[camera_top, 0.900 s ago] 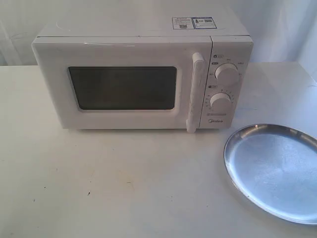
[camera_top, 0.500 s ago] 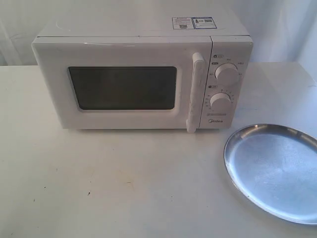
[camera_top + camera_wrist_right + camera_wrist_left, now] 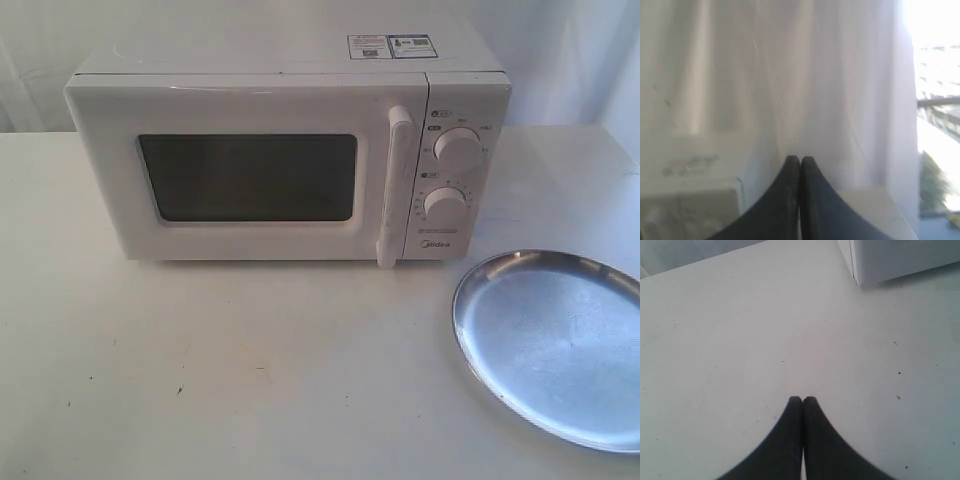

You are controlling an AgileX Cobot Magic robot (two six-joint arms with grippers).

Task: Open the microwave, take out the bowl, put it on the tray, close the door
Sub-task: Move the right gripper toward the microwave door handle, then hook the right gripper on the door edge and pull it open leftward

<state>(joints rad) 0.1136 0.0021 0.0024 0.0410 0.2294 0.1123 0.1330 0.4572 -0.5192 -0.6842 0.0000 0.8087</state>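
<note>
We see the microwave (image 3: pixel 290 150) standing on a white table (image 3: pixel 250 370), toward its back, with its front facing the exterior camera; the door (image 3: pixel 240 110) is shut flush against the body; its dark window (image 3: pixel 248 178) shows us nothing of the inside, so we cannot tell where the bowl is. The upright white handle (image 3: pixel 394 185) runs down the right edge of the door; just beside it sit two round dials (image 3: pixel 458 148), one above the other, with a small logo (image 3: pixel 433 243) under them; stickers (image 3: pixel 391 46) lie on top near the front right.

The tray (image 3: pixel 555 345) lies flat on the table in front of the microwave and to its right, apart from it, with part of its rim cut off by the picture's edge; its shiny inside is bare.

In the left wrist view the left gripper (image 3: pixel 802 400) has its two dark fingers (image 3: pixel 787 435) pressed together with nothing between them; it hangs over bare table (image 3: pixel 765 340), with a lower corner of the microwave (image 3: pixel 900 257) near by.

In the right wrist view the right gripper (image 3: pixel 800 159) is likewise closed on nothing, tip against tip; it points at a pale curtain (image 3: pixel 815 75); the rest there is too blurred for us to name.
</note>
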